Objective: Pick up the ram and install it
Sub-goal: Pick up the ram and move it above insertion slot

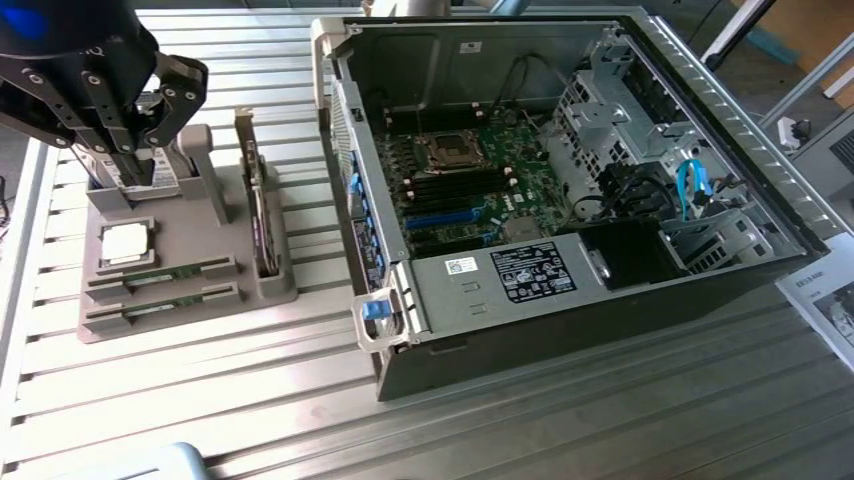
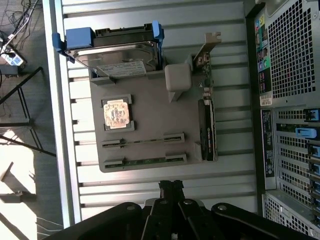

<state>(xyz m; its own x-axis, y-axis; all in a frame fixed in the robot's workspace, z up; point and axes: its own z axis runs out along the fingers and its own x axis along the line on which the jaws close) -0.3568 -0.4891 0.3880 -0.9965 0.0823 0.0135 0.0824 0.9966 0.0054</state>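
Ram point(image 2: 145, 140) edge-up in grey holder point(image 2: 150, 115)

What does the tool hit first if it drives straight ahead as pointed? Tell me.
The tool likely meets the ram sticks or their slots on the grey holder; depth is unclear, so possibly the holder's edge instead.

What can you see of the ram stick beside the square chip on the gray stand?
The ram stick is a long, thin greenish board seen along its top edge. It stands on edge in a slot of the gray stand, with its two ends held in raised gray blocks. It sits between the square chip and a second stick, parallel to that stick and touching neither. Only the stand touches it.
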